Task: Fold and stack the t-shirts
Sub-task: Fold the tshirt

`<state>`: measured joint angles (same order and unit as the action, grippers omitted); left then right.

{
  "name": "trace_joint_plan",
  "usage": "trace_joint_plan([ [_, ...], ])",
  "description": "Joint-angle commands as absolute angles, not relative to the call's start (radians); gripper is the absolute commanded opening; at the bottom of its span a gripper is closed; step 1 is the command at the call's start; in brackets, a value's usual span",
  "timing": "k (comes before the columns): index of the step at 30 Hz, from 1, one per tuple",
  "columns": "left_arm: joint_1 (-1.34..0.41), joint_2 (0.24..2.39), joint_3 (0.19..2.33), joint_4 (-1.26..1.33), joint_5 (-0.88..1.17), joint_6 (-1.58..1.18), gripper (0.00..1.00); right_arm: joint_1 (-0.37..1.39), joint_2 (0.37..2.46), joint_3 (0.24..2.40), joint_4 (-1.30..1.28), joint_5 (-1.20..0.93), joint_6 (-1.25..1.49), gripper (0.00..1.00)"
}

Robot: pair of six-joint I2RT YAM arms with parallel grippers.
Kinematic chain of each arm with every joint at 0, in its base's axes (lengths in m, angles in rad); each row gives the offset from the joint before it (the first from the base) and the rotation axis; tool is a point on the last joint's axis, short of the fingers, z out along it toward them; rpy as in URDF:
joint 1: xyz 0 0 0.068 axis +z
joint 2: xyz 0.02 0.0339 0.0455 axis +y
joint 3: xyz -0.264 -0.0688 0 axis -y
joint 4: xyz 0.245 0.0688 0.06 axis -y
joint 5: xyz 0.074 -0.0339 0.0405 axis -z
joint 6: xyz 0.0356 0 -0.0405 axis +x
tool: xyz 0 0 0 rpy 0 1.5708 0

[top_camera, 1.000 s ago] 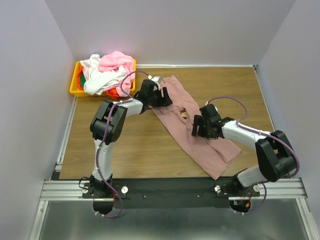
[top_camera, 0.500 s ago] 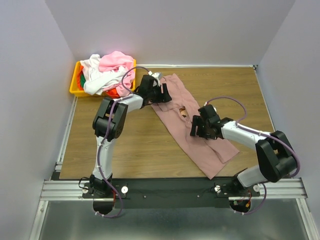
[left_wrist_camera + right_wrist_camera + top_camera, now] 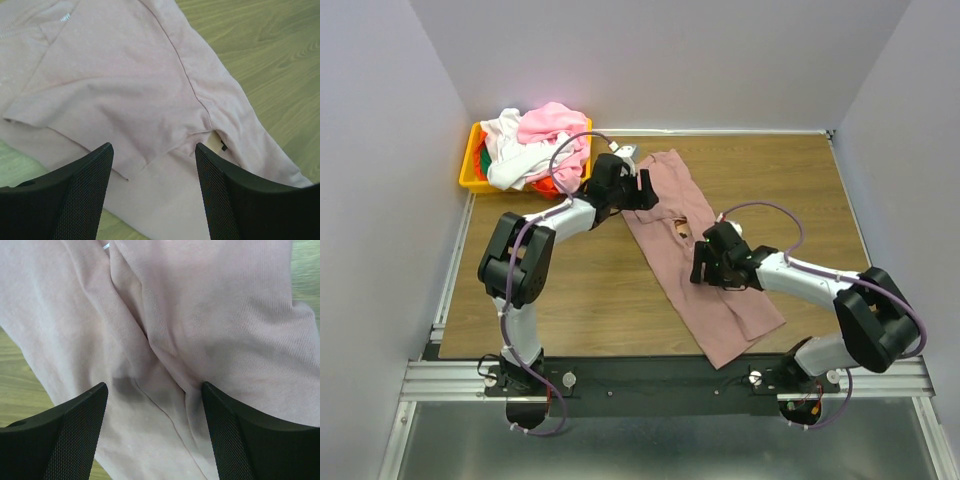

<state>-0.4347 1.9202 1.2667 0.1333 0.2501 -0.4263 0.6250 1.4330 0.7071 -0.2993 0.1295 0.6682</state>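
Observation:
A dusty mauve-pink t-shirt point(image 3: 705, 290) lies loosely folded in a long diagonal strip across the wooden table. My left gripper point(image 3: 642, 190) hovers open over its far end by a sleeve fold point(image 3: 140, 90), holding nothing point(image 3: 154, 150). Near the strip's middle, my right gripper point(image 3: 703, 265) stands open too, with creased cloth point(image 3: 200, 315) under the gap between its jaws point(image 3: 154, 387). More t-shirts are heaped at the back left: light pink point(image 3: 552, 122), white point(image 3: 520, 160), a bit of red-orange point(image 3: 548, 185) and of green point(image 3: 480, 160).
The heap sits in a yellow plastic bin point(image 3: 472, 182) at the table's far left corner. Grey walls close in the left, back and right sides. Bare wood point(image 3: 580, 290) shows left of the shirt, and a metal rail point(image 3: 670, 375) runs along the near edge.
The right gripper has slid left and nearer along the shirt, and the shirt's lower end has drawn in leftwards. The left arm's elbow has swung left while its gripper stayed over the far end.

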Motion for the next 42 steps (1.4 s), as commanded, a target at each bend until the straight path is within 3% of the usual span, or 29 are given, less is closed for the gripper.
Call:
trace_joint_plan([
  [1,-0.446,1.899,1.192,0.155,0.222,-0.417,0.74,0.687,1.477,0.71,-0.321,0.15,0.736,0.82],
  [9,-0.448,1.976,1.16,0.21,0.268,-0.437,0.74,0.773,1.499,0.735,-0.316,0.175,0.784,0.83],
  [30,-0.428,2.181,1.385,0.152,0.302,-0.443,0.73,0.885,1.574,0.799,-0.255,0.193,0.853,0.83],
  [38,-0.426,2.054,1.427,0.137,0.244,-0.422,0.73,0.899,1.464,0.815,-0.262,0.225,0.813,0.83],
  [42,-0.433,1.854,1.373,0.133,0.175,-0.41,0.73,0.9,1.387,0.795,-0.317,0.248,0.808,0.83],
])
